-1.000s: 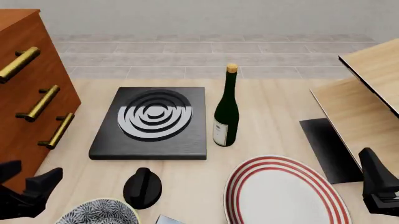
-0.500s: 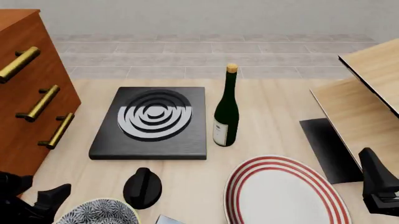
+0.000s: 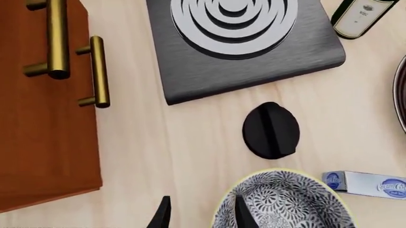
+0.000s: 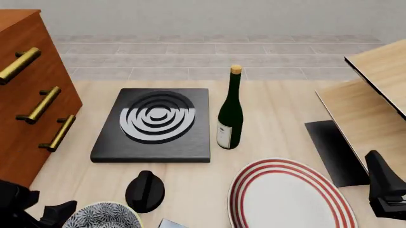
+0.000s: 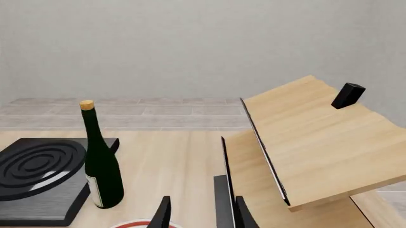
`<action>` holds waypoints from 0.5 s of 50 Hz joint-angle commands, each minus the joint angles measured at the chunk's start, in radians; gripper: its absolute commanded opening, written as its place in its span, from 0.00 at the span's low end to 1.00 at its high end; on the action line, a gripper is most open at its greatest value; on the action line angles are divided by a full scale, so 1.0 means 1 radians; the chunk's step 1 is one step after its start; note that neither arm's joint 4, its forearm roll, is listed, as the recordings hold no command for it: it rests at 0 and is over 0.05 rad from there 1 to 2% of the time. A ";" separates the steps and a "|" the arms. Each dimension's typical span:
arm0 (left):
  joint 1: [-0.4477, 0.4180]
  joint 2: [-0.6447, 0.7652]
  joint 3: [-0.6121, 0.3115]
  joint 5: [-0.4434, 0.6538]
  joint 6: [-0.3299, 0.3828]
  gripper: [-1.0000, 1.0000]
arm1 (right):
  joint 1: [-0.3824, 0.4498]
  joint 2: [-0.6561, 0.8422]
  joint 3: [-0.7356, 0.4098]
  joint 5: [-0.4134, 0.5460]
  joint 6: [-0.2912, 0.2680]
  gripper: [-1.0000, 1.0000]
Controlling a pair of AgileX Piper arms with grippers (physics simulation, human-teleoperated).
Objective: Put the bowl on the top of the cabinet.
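The bowl (image 4: 101,216), speckled with a leafy black-and-white inside, sits on the table at the near left edge; in the left wrist view (image 3: 285,204) its pale rim shows. My left gripper (image 4: 47,213) is open at the bowl's left side; in the left wrist view (image 3: 201,216) one fingertip (image 3: 241,213) is over the rim and the other is outside it. The reddish-brown cabinet (image 4: 28,99) with brass handles stands at the left; it also shows in the left wrist view (image 3: 44,133). Its top is partly in view. My right gripper (image 4: 387,190) is open and empty at the near right.
A black slab with white rings (image 4: 155,123), a dark wine bottle (image 4: 230,114), a black knob-shaped object (image 4: 144,190) and a red-ringed white plate (image 4: 288,197) lie on the table. A small blue-white box (image 3: 364,183) lies beside the bowl. A pale wood structure (image 4: 371,99) stands at the right.
My left gripper has dropped lower and moved right, closing in on the bowl's left rim. The bowl and the right arm have not moved.
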State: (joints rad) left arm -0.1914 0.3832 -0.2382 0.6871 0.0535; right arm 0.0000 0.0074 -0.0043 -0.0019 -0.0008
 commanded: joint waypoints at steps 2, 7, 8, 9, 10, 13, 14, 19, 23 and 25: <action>-0.015 0.006 -0.003 0.041 0.016 1.00 | 0.000 0.000 0.000 0.000 0.000 1.00; -0.021 0.012 -0.004 0.052 0.017 1.00 | 0.000 0.000 0.000 0.000 0.000 1.00; -0.021 0.012 -0.004 0.052 0.017 1.00 | 0.000 0.000 0.000 0.000 0.000 1.00; -0.022 0.013 -0.004 0.054 0.020 1.00 | 0.000 0.000 0.000 0.000 0.000 1.00; -0.024 0.015 -0.004 0.057 0.020 1.00 | 0.000 0.000 0.000 0.000 0.000 1.00; -0.027 0.022 -0.007 0.061 0.024 1.00 | 0.000 0.000 0.000 0.000 0.000 1.00; -0.028 0.017 -0.009 0.067 0.032 1.00 | 0.000 0.000 0.000 0.000 0.000 1.00; -0.029 0.026 -0.011 0.067 0.036 1.00 | 0.000 0.000 0.000 0.000 0.000 1.00; -0.020 0.031 -0.002 0.055 0.049 1.00 | 0.000 0.000 0.000 0.000 0.000 1.00; -0.022 0.031 -0.001 0.057 0.049 1.00 | 0.000 0.000 0.000 0.000 0.000 1.00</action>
State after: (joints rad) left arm -0.2130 0.4056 -0.2436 0.7414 0.0876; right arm 0.0000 0.0074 -0.0043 -0.0019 -0.0008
